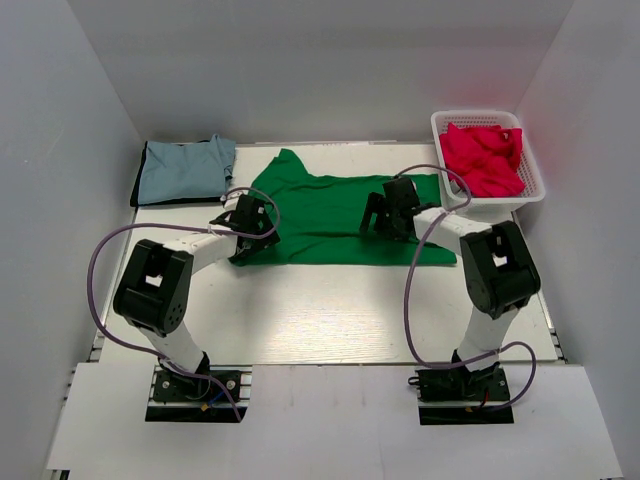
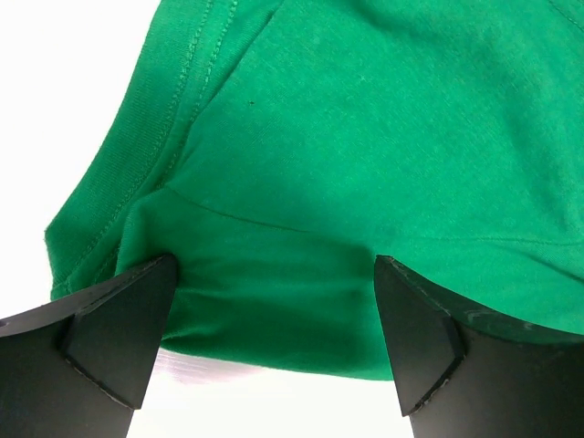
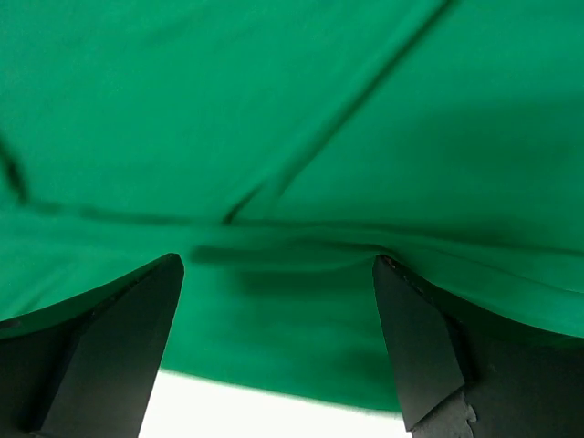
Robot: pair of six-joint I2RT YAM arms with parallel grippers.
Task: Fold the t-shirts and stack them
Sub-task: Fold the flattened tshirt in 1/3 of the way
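The left fingers [image 2: 119,333] stand spread wide with nothing between them, low over the near-left corner of the green t-shirt [image 2: 365,137]. From the left wrist I can see a stitched hem running up the edge. The cloth is doubled under itself just ahead of the tips, and white tabletop [image 2: 55,91] shows beside and below it.

The right fingers [image 3: 429,351] are spread just as wide and likewise hold nothing. Green cloth fills nearly all of the right wrist view, with a raised line crossing it. The picture is soft, so that line may be a seam or only a crease. A sliver of tabletop shows at the bottom.

From above, the green t-shirt lies spread across the middle of the tabletop. The left arm reaches to its near-left corner and the right arm reaches over its right half. A grey-blue t-shirt [image 1: 185,168] lies folded at the far left, and red t-shirts [image 1: 483,158] sit heaped in a white mesh basket [image 1: 478,114] at the far right.

What worries me is the doubled cloth at the left corner: closing there could catch one layer only and let the rest drag. If the two pinches land unevenly, the fold would come out skewed. The right arm's purple cable [image 1: 407,300] loops close by the shirt's near-right corner and could snag it.

The tabletop is pale and smooth, boxed in by plain white walls [image 1: 320,60].
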